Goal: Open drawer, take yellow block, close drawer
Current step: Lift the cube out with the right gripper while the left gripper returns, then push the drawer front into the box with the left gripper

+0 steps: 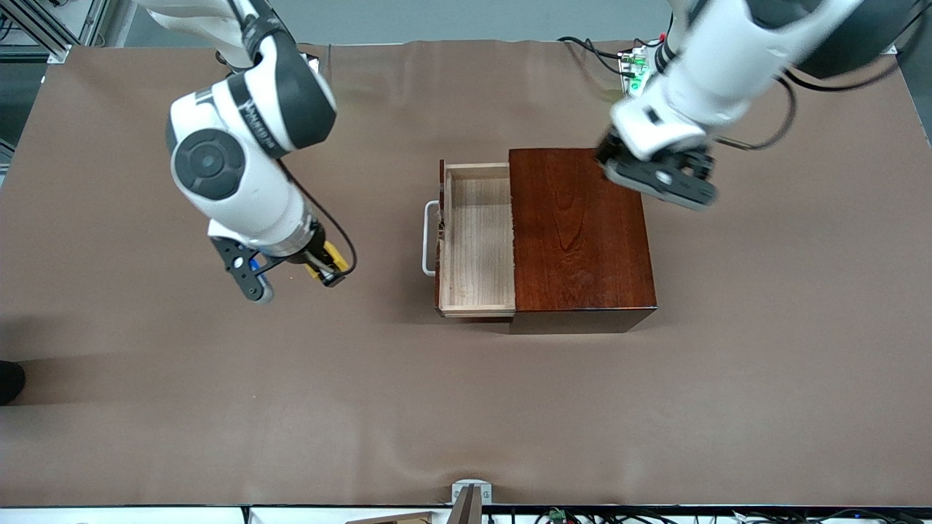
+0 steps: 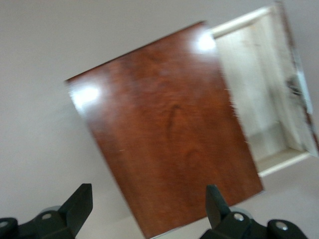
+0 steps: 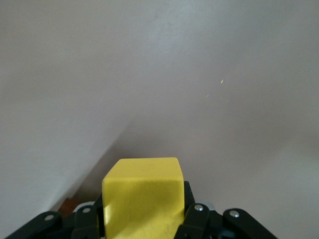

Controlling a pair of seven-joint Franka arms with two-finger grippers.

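A brown cloth covers the table (image 1: 145,407). From the front we count one wooden box (image 1: 579,236), one drawer (image 1: 477,240) pulled out of it toward the right arm's end, and one yellow block (image 1: 329,260). The right arm bends down over bare cloth; its right gripper (image 1: 320,269) is clamped on the block. The left gripper (image 1: 659,178) hangs over the box's edge.

In the left wrist view we see its fingers (image 2: 79,204) spread wide, holding nothing, above the box (image 2: 164,129) and drawer (image 2: 259,89).

In the right wrist view, the block (image 3: 143,196) sits pinched in the gripper (image 3: 144,219).
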